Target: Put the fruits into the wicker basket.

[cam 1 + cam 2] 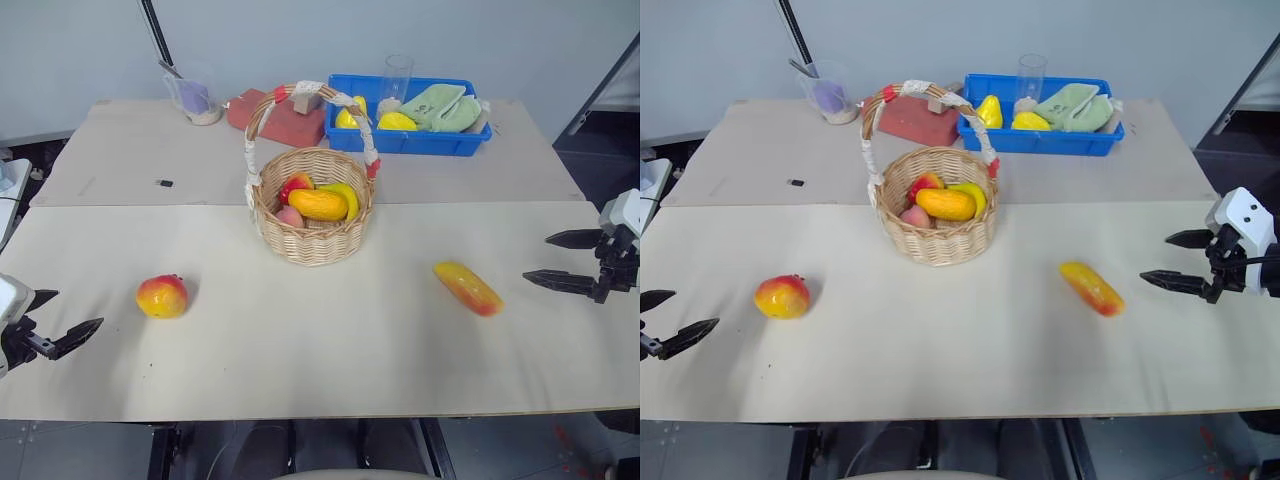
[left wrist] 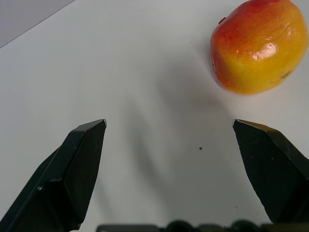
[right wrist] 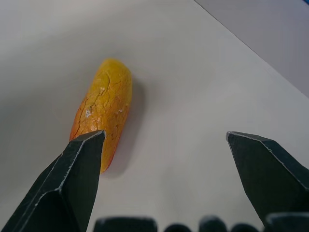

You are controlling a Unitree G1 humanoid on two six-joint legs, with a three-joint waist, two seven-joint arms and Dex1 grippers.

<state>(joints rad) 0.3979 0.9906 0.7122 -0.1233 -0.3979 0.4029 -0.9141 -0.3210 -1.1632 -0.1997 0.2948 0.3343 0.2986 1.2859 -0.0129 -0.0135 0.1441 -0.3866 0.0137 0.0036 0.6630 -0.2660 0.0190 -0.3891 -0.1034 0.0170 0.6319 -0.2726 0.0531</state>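
Observation:
A round red-and-yellow apple-like fruit (image 1: pixel 162 296) lies on the table at the left, also seen close up (image 2: pixel 258 46). My left gripper (image 1: pixel 62 322) stands open a short way left of it, nothing between its fingers. An elongated yellow-orange mango-like fruit (image 1: pixel 468 288) with a red end lies at the right (image 3: pixel 103 110). My right gripper (image 1: pixel 552 259) hangs open to the right of it, empty. The wicker basket (image 1: pixel 313 208) with its tall cloth-wrapped handle stands at the table's middle back and holds several toy fruits.
A blue plastic tray (image 1: pixel 408 137) at the back holds yellow fruits, a green cloth and a clear glass. A red block (image 1: pixel 285 122) and a plastic cup (image 1: pixel 193 95) stand behind the basket. Bare tabletop (image 1: pixel 320 330) lies between the two loose fruits.

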